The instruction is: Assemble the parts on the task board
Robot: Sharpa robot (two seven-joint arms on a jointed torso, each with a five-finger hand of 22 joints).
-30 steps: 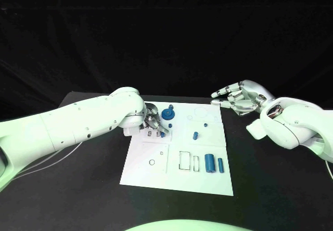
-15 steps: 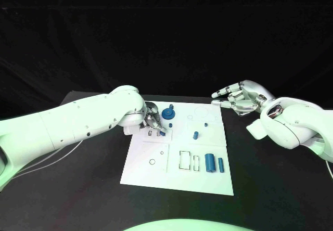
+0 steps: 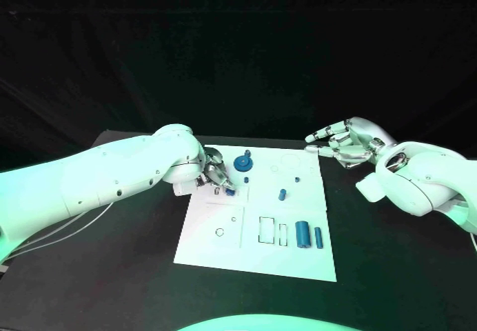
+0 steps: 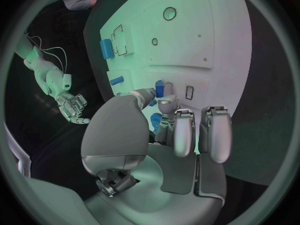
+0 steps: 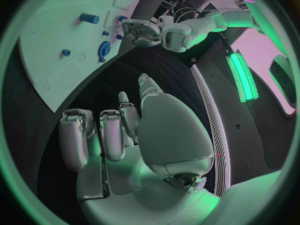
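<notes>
Task board (image 3: 224, 238) unchanged since a second ago; left hand (image 3: 217, 179) still pinches a small blue part (image 4: 160, 88) over its far-left slot, seating unfinished; right hand (image 3: 343, 141) stays empty, fingers apart.

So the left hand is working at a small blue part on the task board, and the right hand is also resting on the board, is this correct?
Not quite. The left hand is at a small blue part on the task board, but the right hand is not on the board: the head view shows it raised beside the board's far right corner, holding nothing.
</notes>
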